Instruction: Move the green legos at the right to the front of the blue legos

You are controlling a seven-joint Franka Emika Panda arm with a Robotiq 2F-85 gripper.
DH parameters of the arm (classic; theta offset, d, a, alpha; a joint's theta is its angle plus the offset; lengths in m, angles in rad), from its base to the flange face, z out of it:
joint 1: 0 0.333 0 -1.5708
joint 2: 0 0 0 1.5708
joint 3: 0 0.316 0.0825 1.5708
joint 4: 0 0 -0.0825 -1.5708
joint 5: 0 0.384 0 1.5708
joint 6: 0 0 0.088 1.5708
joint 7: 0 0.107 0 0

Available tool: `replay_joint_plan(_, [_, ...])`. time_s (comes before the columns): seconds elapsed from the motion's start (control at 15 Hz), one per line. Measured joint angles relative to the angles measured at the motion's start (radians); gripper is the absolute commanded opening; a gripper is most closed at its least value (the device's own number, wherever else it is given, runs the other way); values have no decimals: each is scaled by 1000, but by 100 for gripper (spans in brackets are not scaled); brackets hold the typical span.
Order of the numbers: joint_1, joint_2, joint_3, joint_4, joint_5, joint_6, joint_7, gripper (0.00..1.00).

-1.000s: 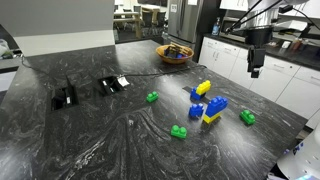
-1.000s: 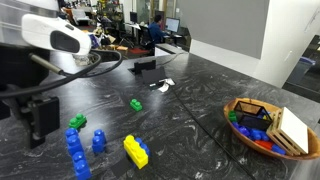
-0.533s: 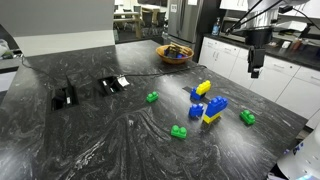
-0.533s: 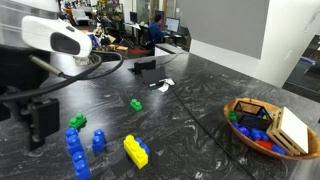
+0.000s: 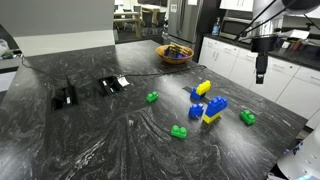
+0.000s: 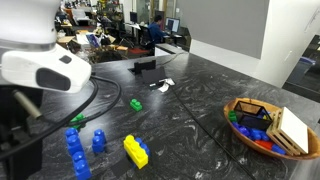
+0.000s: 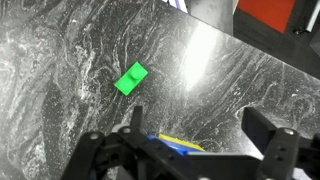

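The green legos (image 5: 247, 117) lie alone on the dark marble counter, to the right of the blue legos (image 5: 213, 108), a blue brick stacked on a yellow one. My gripper (image 5: 261, 72) hangs high above the counter's right edge, open and empty. In the wrist view the open gripper (image 7: 198, 118) frames the blue-and-yellow stack (image 7: 175, 148) low in the picture. A green piece (image 7: 131, 77) lies up and to the left of it. In an exterior view the blue stack (image 6: 75, 150) shows beside my arm, which hides the right green legos.
Two other green pieces (image 5: 152, 97) (image 5: 178, 131), a yellow-blue piece (image 5: 201, 90) and a small blue brick (image 5: 196, 112) lie near the stack. A bowl of bricks (image 5: 175, 52) stands at the back. Black items (image 5: 65, 97) and a cable lie at the left. The counter edge (image 7: 255, 40) is close.
My arm has swung. The gripper shifted slightly right in one exterior view, and the arm's white body now fills more of the left side in the other.
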Motion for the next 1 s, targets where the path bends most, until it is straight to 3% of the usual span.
replay_joint_plan(0.33, [-56, -97, -5, -86, 4, -1, 108, 100])
replay_joint_plan(1.0, [-61, -83, -5, -109, 3, 14, 133, 100])
